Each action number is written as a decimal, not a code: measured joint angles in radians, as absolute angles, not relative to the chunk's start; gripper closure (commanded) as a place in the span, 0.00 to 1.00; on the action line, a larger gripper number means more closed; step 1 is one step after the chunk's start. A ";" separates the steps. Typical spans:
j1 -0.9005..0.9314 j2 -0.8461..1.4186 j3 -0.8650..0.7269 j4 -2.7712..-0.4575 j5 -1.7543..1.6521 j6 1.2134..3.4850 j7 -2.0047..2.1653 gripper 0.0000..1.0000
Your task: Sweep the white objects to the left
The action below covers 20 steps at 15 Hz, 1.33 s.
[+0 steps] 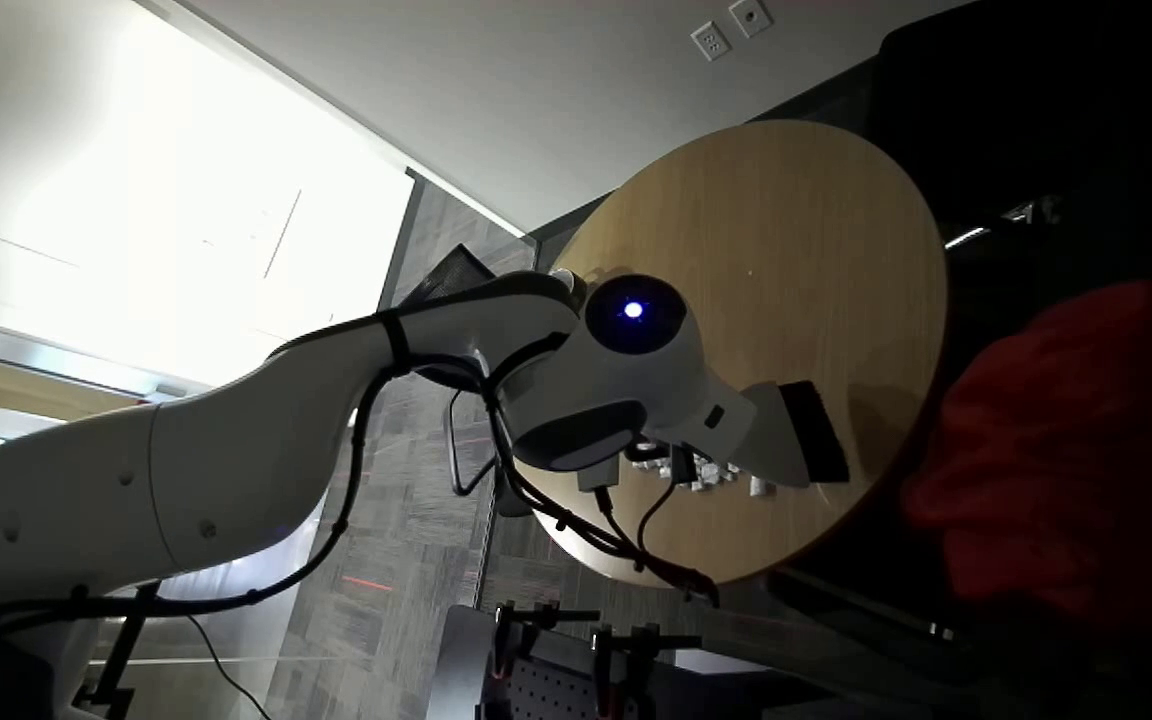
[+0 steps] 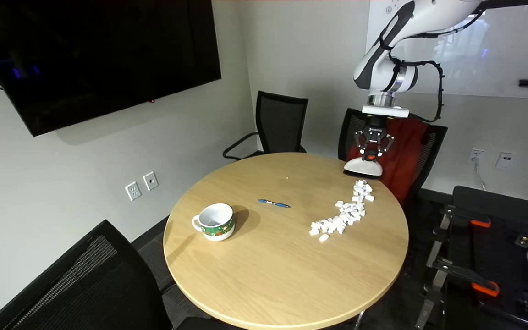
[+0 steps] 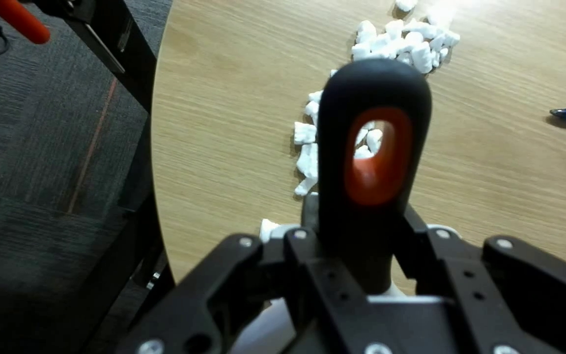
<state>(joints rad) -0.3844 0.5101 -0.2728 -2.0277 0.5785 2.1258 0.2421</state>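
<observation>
The white objects (image 2: 337, 223) are many small bits in a loose curved band on the right part of the round table in an exterior view. They also show in the wrist view (image 3: 423, 51), and partly behind the arm in an exterior view (image 1: 708, 474). My gripper (image 2: 372, 151) is shut on the black handle of a white brush (image 2: 363, 167) with dark bristles. The brush (image 1: 774, 437) is at the table's edge, beyond one end of the band. In the wrist view the handle (image 3: 376, 81) stands between my fingers (image 3: 356, 221) and hides some bits. I cannot tell whether the bristles touch the table.
A white mug with a green band (image 2: 217, 231) and a blue pen (image 2: 274, 203) are on the table (image 2: 255, 270). A chair with a red cloth (image 2: 406, 156) stands behind the brush. A black stand with clamps (image 2: 484, 256) is beside the table.
</observation>
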 measured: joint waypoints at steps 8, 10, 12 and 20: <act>-0.384 0.531 -0.270 -2.027 0.578 2.108 0.242 0.88; -0.384 0.536 -0.269 -2.026 0.578 2.090 0.242 0.88; -0.384 0.538 -0.268 -2.024 0.578 2.068 0.242 0.88; -0.378 0.540 -0.252 -2.014 0.578 1.971 0.245 0.88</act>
<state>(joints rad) -0.3784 0.5398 -0.2521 -2.0143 0.5784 1.9714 0.2451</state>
